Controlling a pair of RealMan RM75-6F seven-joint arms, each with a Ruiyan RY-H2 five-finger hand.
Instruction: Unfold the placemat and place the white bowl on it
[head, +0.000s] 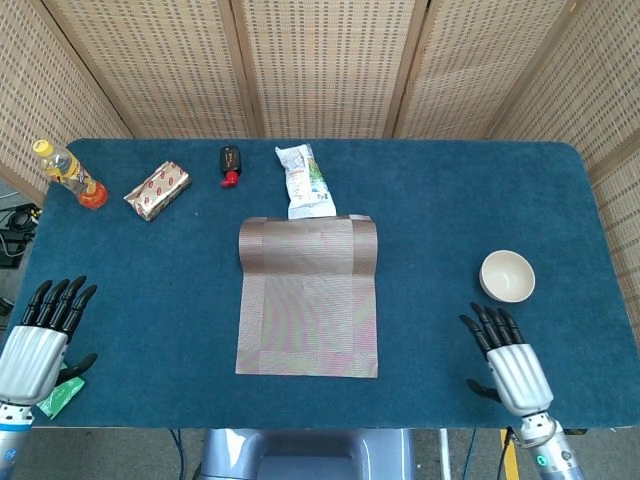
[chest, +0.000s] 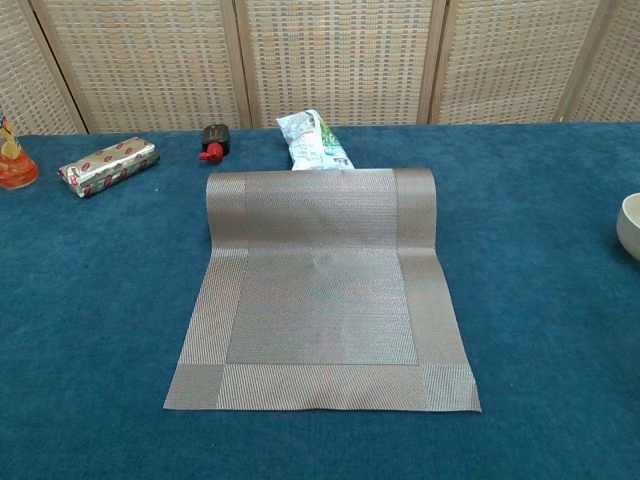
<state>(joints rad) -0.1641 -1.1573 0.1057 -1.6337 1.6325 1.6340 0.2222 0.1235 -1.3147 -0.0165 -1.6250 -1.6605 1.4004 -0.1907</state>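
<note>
Hovering over the near right part of the surface (head: 430, 210), the right robot hand (head: 512, 362) holds nothing, its dark fingers (head: 488, 325) spread apart and pointing toward the far edge. The left robot hand (head: 35, 335) sits at the near left corner, likewise empty with fingers splayed; a small green scrap (head: 60, 395) lies just beside its wrist. Neither shows in the chest view. The bowl (head: 507, 276) stands upright close to the right edge, near the right robot hand's fingertips but apart from them, and well apart from the placemat (head: 308, 297). That mat lies in the middle of the surface, its near part flat and its far end curled over in a roll. Just past the roll, touching or nearly touching it, lies a snack bag (head: 304, 181). Along the far edge sit a small black and red object (head: 230, 164) and a foil-wrapped packet (head: 157, 189), with a bottle (head: 68, 174) at the far left corner.
</note>
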